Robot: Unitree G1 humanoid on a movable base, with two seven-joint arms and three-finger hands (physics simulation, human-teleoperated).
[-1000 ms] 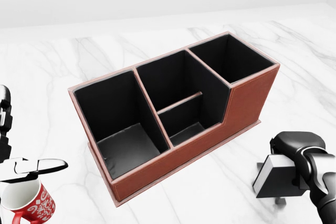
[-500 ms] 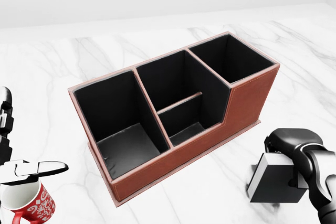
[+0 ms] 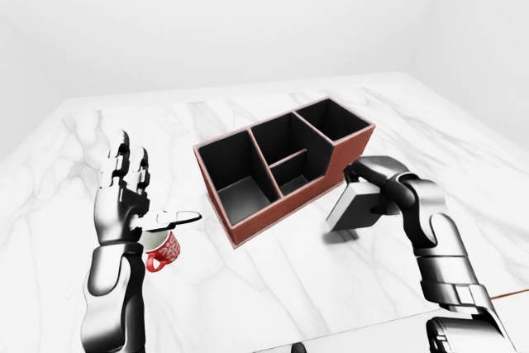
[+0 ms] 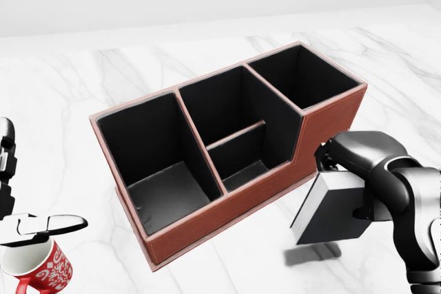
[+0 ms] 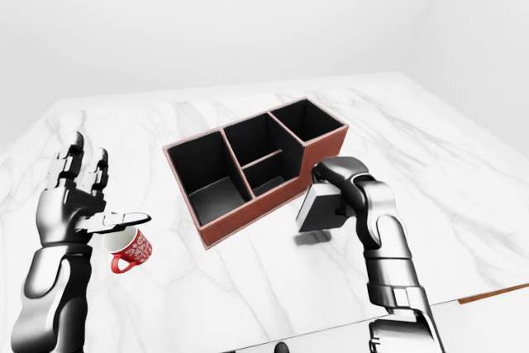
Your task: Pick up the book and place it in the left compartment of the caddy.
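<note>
Book: your right hand grips it above the white marble bench, just right of the caddy. Your left hand hovers unclenched over a red mug. Beyond, plain white walls.

one caddy (four black-lined compartments inside), one book, one red mug, two hands: left hand and right hand, one marble bench.

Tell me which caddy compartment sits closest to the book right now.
The right-end compartment, tallest-walled, at the head view's upper right; the book in the right hand hangs beside that end.
</note>
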